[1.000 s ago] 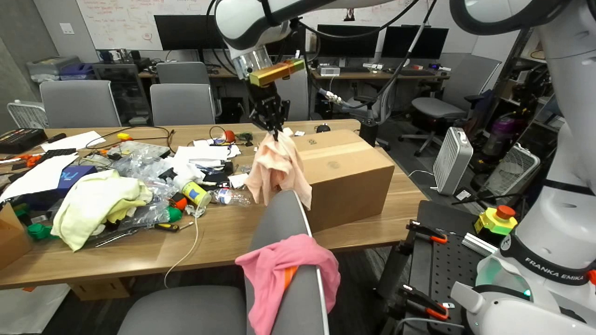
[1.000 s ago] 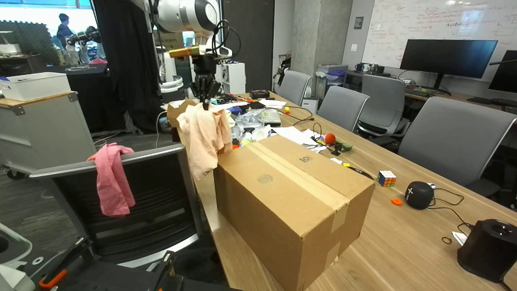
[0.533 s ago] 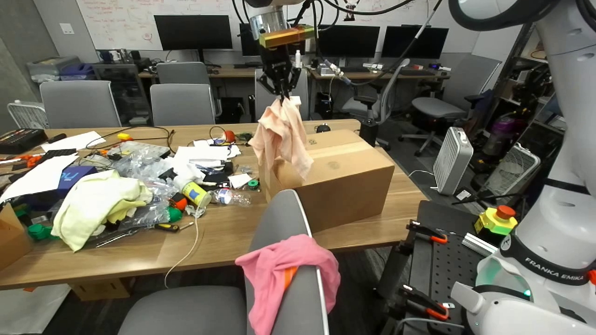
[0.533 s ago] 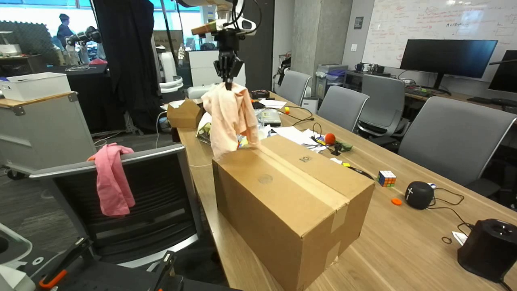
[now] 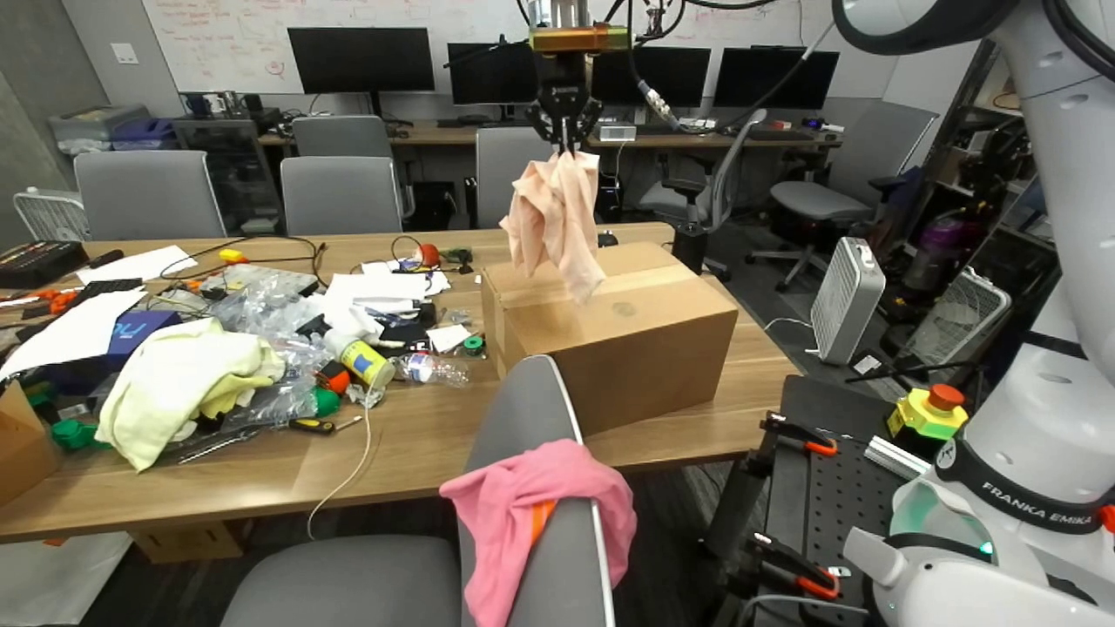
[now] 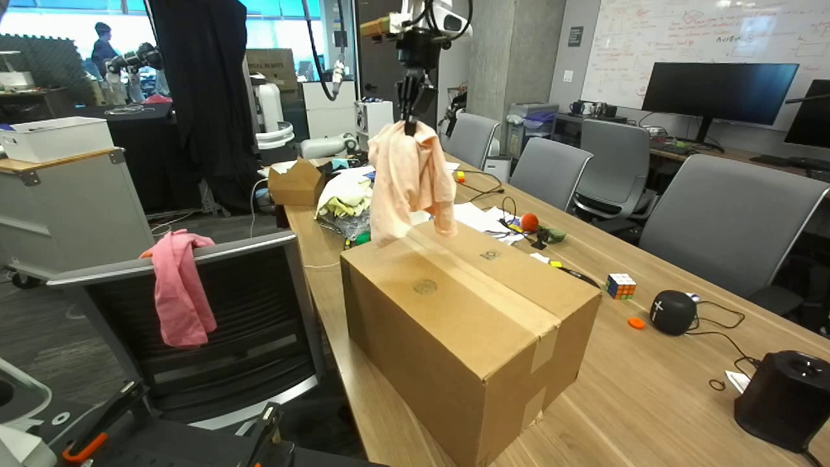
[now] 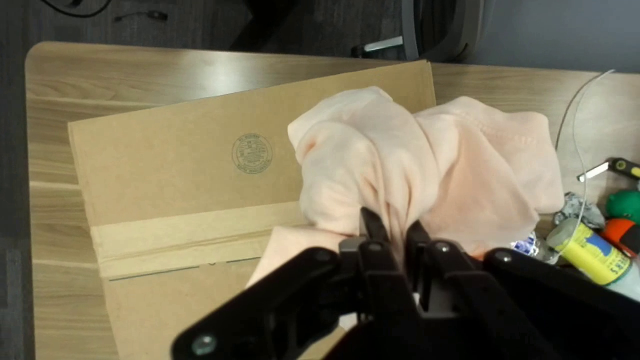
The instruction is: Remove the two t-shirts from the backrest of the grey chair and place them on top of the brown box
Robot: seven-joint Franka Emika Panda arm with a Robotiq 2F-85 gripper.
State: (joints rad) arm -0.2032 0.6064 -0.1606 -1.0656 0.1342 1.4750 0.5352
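Note:
My gripper is shut on a peach t-shirt, which hangs in loose folds over the near-left end of the brown box. Both exterior views show this, with the gripper, t-shirt and box. I cannot tell whether the hanging hem touches the box top. In the wrist view the fingertips pinch bunched peach cloth above the box's taped top. A pink t-shirt with an orange patch is draped over the grey chair's backrest; it also shows pink behind the chair.
The wooden table bears the box. Beside it lie a yellow cloth, plastic wrap, a bottle, a yellow canister and papers. A Rubik's cube and black speakers stand on the table's far side.
My gripper has risen and moved with the peach t-shirt away from the chair side to above the box. The pink t-shirt, chair and box have not visibly moved.

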